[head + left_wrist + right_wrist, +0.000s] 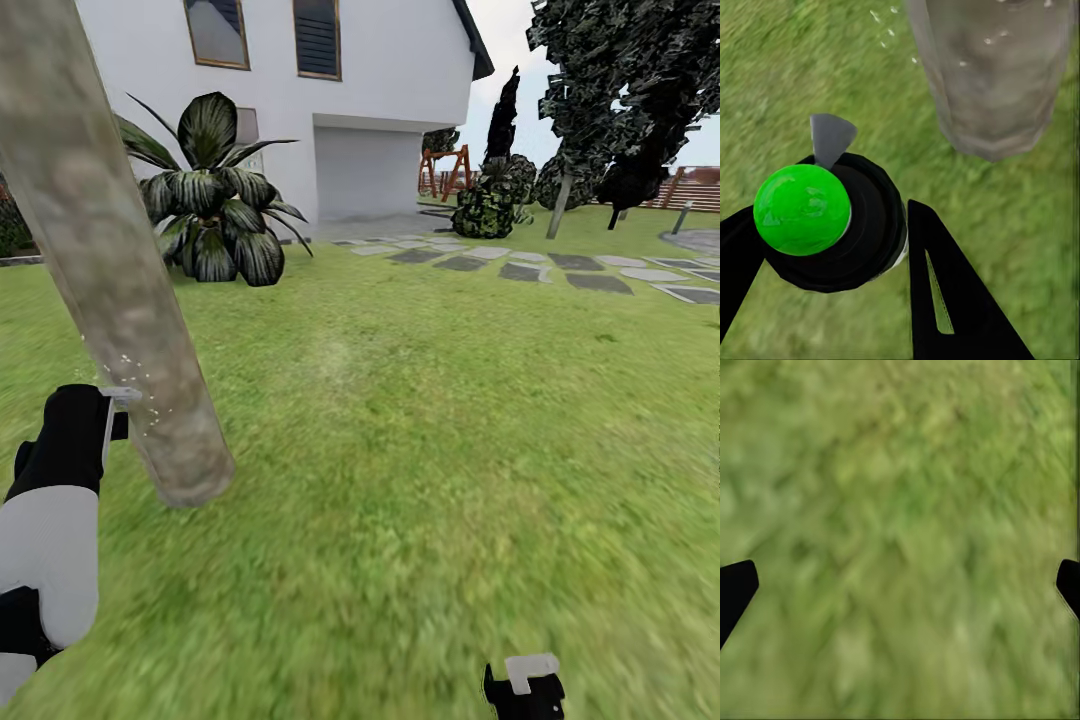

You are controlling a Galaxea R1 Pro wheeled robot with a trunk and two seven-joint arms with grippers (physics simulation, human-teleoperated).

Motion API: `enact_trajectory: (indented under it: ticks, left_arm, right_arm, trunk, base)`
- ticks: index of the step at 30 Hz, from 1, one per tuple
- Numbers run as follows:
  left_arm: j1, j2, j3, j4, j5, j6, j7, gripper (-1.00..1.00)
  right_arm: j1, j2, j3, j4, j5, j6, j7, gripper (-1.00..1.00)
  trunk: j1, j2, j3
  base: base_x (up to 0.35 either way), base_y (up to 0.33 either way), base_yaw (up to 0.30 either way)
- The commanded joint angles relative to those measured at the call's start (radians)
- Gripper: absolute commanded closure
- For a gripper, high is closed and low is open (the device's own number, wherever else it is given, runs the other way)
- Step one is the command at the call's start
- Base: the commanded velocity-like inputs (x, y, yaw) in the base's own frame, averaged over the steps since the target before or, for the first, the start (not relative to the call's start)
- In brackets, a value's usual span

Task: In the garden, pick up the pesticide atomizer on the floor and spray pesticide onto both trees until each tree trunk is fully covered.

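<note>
1. Nearest the head camera, at the bottom edge: right gripper [524, 685], black with a pale tab, low over the lawn [420, 450]. In the right wrist view, two black fingertips [735, 589] far apart at opposite edges, only blurred grass between them; spread wide, holding nothing.
2. At the lower left: left arm, white forearm and black wrist, reaching up toward the tree trunk [110, 270].
3. Left gripper [832, 247] clamped around the pesticide atomizer [832, 221]: black round body wedged between two black fingers [945, 292], glossy green cap on top, grey nozzle pointing toward the trunk [997, 75].
4. Trunk just beyond the nozzle, apart from it: thick, pale grey-brown, mottled, slanting across the head view from upper left down to its base in the grass. Fine white specks scattered on its lower part and in the air beside the nozzle.
5. Behind the trunk: a broad-leaved dark plant [215, 190] in front of a white house [380, 80] with a garage door.
6. Further right: grey stepping stones [560, 270] across the grass, a dark round bush [485, 210], a thin black cypress [502, 110], a large dark-leaved tree [620, 90].
7. Far right: brown slatted fence [700, 190]; an orange swing frame [445, 170] near the house.
8. Open grass between the right gripper and the trunk.
</note>
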Motion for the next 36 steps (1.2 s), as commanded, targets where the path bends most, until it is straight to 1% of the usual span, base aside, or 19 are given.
enact_trajectory:
  ticks: [1, 10, 13, 15, 17, 19, 21, 22, 24, 26, 29, 32, 34, 35, 36]
  left_arm:
    - [-0.001, -0.001, 0.0, -0.001, 0.003, 0.004, 0.003, 1.0]
    - [0.0, 0.001, 0.004, -0.001, 0.003, 0.004, 0.003, 1.0]
    - [0.002, 0.007, 0.009, 0.0, 0.003, 0.004, 0.003, 1.0]
    - [0.034, 0.016, 0.025, 0.001, 0.002, 0.003, 0.003, 1.0]
    - [0.063, 0.018, 0.032, 0.001, 0.002, 0.003, 0.003, 1.0]
    - [0.095, 0.01, 0.032, 0.001, 0.004, 0.002, 0.002, 1.0]
    - [0.107, 0.003, 0.031, 0.003, 0.009, 0.002, 0.001, 1.0]
    - [0.114, -0.042, 0.03, 0.002, 0.009, 0.001, 0.001, 1.0]
    - [0.115, -0.06, 0.03, 0.001, 0.009, 0.001, 0.001, 1.0]
    - [0.116, -0.067, 0.036, 0.0, 0.008, 0.001, 0.001, 1.0]
    - [0.116, -0.045, 0.05, -0.013, 0.005, 0.0, 0.001, 1.0]
    - [0.117, -0.015, 0.06, -0.03, 0.003, 0.0, 0.001, 1.0]
    - [0.121, -0.003, 0.062, -0.035, 0.002, -0.001, 0.001, 1.0]
    - [0.133, 0.0, 0.063, -0.038, 0.002, -0.001, 0.001, 1.0]
    - [0.156, 0.002, 0.096, -0.047, 0.005, -0.006, 0.003, 1.0]
  right_arm:
    - [-0.001, 0.001, -0.008, 0.001, 0.01, -0.003, -0.003, -1.0]
    - [-0.001, 0.001, -0.008, 0.001, 0.01, -0.003, -0.003, -1.0]
    - [-0.001, 0.001, -0.008, 0.001, 0.01, -0.003, -0.003, -1.0]
    - [-0.001, 0.001, -0.008, 0.001, 0.011, -0.003, -0.003, -1.0]
    - [-0.001, 0.001, -0.008, 0.001, 0.011, -0.003, -0.003, -1.0]
    - [-0.001, 0.001, -0.008, 0.001, 0.011, -0.003, -0.003, -1.0]
    - [-0.001, 0.002, -0.008, 0.001, 0.011, -0.003, -0.003, -1.0]
    - [-0.001, 0.002, -0.008, 0.001, 0.011, -0.003, -0.003, -1.0]
    - [-0.001, 0.002, -0.008, 0.001, 0.01, -0.003, -0.003, -1.0]
    - [-0.001, 0.001, -0.008, 0.001, 0.01, -0.003, -0.003, -1.0]
    - [-0.001, 0.001, -0.008, 0.001, 0.01, -0.003, -0.003, -1.0]
    - [-0.001, 0.001, -0.008, 0.001, 0.01, -0.003, -0.003, -1.0]
    - [-0.001, 0.002, -0.008, 0.001, 0.012, -0.003, -0.003, -1.0]
    - [-0.001, 0.002, -0.008, 0.001, 0.012, -0.003, -0.003, -1.0]
    - [-0.001, 0.003, -0.008, 0.001, 0.012, -0.003, -0.003, -1.0]
  trunk:
    - [0.0, 0.0, -0.001]
    - [0.0, 0.0, -0.001]
    - [0.0, 0.0, -0.001]
    - [0.0, 0.0, -0.001]
    - [0.0, 0.0, -0.001]
    - [0.0, 0.0, -0.001]
    - [0.0, 0.0, -0.001]
    - [0.0, 0.0, -0.001]
    - [0.0, 0.0, -0.001]
    - [0.0, 0.0, -0.001]
    - [0.0, 0.0, -0.001]
    - [0.0, 0.0, -0.001]
    - [0.0, 0.0, -0.001]
    - [0.0, 0.0, -0.001]
    - [0.0, 0.0, -0.001]
  base:
    - [0.011, -0.273, 0.0]
    - [0.002, -0.277, 0.002]
    - [0.0, -0.278, 0.141]
    - [0.0, -0.278, 0.258]
    - [0.013, -0.278, 0.272]
    - [0.06, -0.278, 0.276]
    - [0.093, -0.278, 0.235]
    - [0.146, -0.265, 0.043]
    - [0.153, -0.263, 0.023]
    - [0.159, -0.26, 0.007]
    - [0.158, -0.26, 0.001]
    - [0.104, -0.264, 0.0]
    - [0.028, -0.273, 0.03]
    - [0.013, -0.276, 0.175]
    - [0.172, -0.227, 0.26]
